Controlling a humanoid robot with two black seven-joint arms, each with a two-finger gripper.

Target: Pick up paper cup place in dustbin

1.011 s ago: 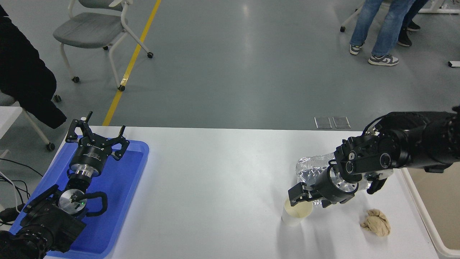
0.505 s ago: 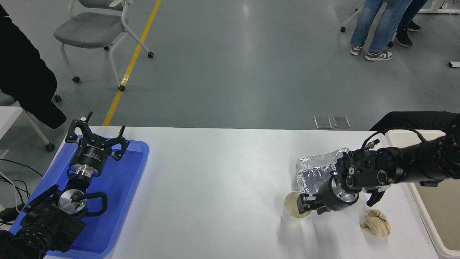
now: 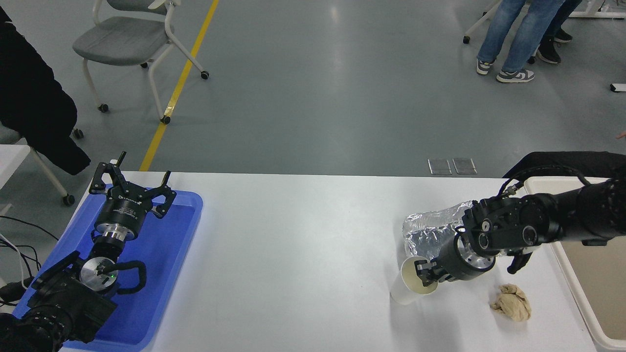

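The white paper cup (image 3: 408, 288) is near the table's front right, tipped with its mouth turned toward my right arm. My right gripper (image 3: 426, 276) is shut on the paper cup's rim, one finger inside the mouth. The cup's base still seems close to the table. At the right edge stands the cream dustbin (image 3: 577, 288), only its left rim and part of its inside showing. Over the blue tray at the lower left my left gripper (image 3: 131, 182) is parked with its fingers spread open.
A crumpled silver foil tray (image 3: 430, 230) lies just behind the cup and right wrist. A crumpled brown paper ball (image 3: 511, 302) sits between cup and dustbin. The blue tray (image 3: 171, 254) fills the table's left end. People's legs and a wheeled chair are on the floor beyond.
My right arm dropped lower and its gripper closed on the cup's rim. The cup has tilted and shifted a little to the right with it. The left arm has not moved.
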